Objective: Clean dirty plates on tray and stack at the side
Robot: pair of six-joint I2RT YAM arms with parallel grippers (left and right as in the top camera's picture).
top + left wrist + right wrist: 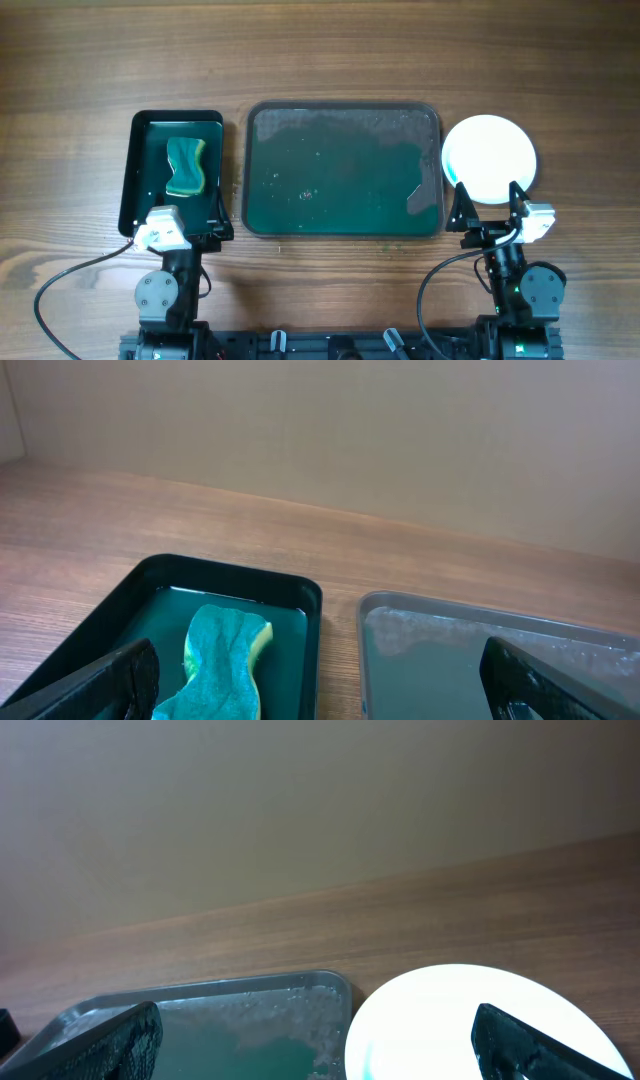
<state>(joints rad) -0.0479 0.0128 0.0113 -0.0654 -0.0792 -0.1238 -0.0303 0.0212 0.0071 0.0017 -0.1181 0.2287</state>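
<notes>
The left claw (pixel 176 214) gapes wide over the small black tray (pixel 150 140); the tray (pixel 330 170), filmed teal, lies centre; the plates (pixel 490 152), one white disc from above, sit just right of it on the surface (pixel 80 60), the right claw (pixel 487 203) wide at their near edge

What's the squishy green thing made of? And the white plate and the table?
The sponge looks like soft foam: teal scrubby top, yellow layer underneath. The white plate is smooth and shiny, maybe ceramic or hard plastic; I cannot tell which. The table looks like wood, showing brown grain lines.
</notes>
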